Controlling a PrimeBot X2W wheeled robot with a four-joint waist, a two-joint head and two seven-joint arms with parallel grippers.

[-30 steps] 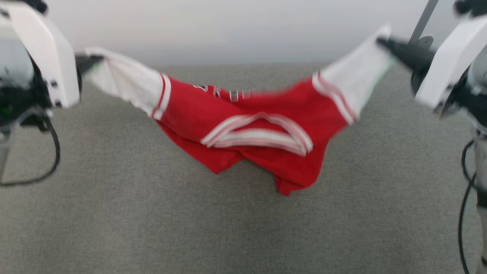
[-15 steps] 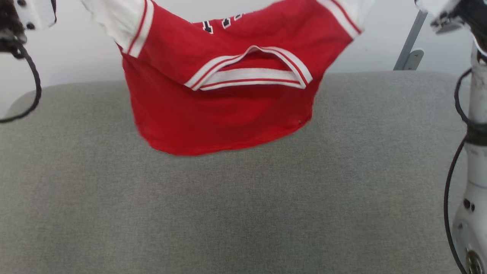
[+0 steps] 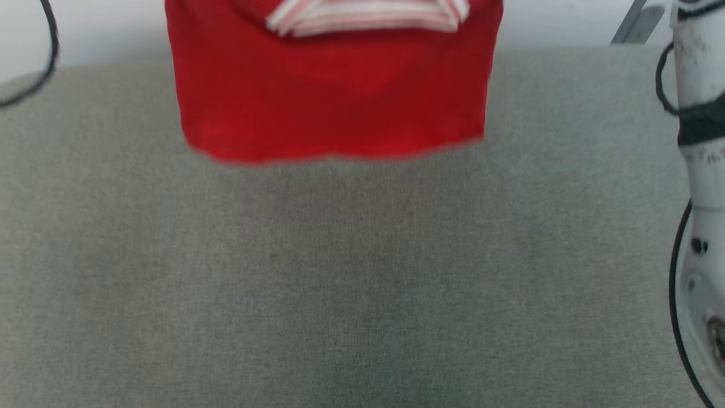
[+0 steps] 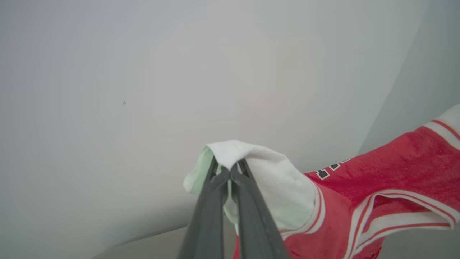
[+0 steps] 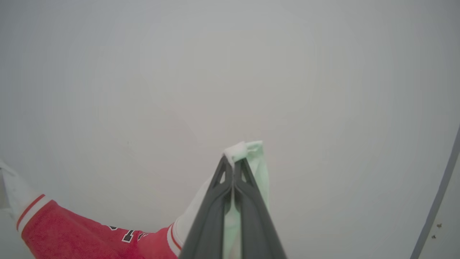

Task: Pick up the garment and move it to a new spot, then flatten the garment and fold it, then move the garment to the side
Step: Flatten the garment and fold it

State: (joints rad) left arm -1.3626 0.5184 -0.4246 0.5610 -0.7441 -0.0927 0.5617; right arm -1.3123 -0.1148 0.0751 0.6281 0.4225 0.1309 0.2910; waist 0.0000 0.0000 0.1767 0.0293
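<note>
Red cloth across top of head view: garment [image 3: 331,90], hanging clear of grey fabric counter [image 3: 362,283]. Hem blurred, roughly level, over far half. Striped red-and-white collar at top edge. Held up by both white sleeves, red body sagging between.

Left wrist view: left fingers [image 4: 210,216] pressed together, clamped on bunched end of one white sleeve. Cloth folded over the tips, pale green tint on underside. Red-and-white cuff band just beyond, then red body [image 4: 359,187] with black white-edged letters. Collar trim at lower right. Pale wall [image 4: 143,90] behind; strip of counter at bottom left.

Right wrist view: right fingers [image 5: 214,216] shut tight on other sleeve, small white wad poking past the tips. Sleeve trailing down and left to red body [image 5: 72,233], black characters partly visible. Stripe of opposite sleeve at left edge. Grey post [image 5: 436,201] at right.

Head view, right edge: white right arm [image 3: 699,198] with black cable alongside. Second cable [image 3: 55,45] looping at upper left. Lettering too blurred to read.
</note>
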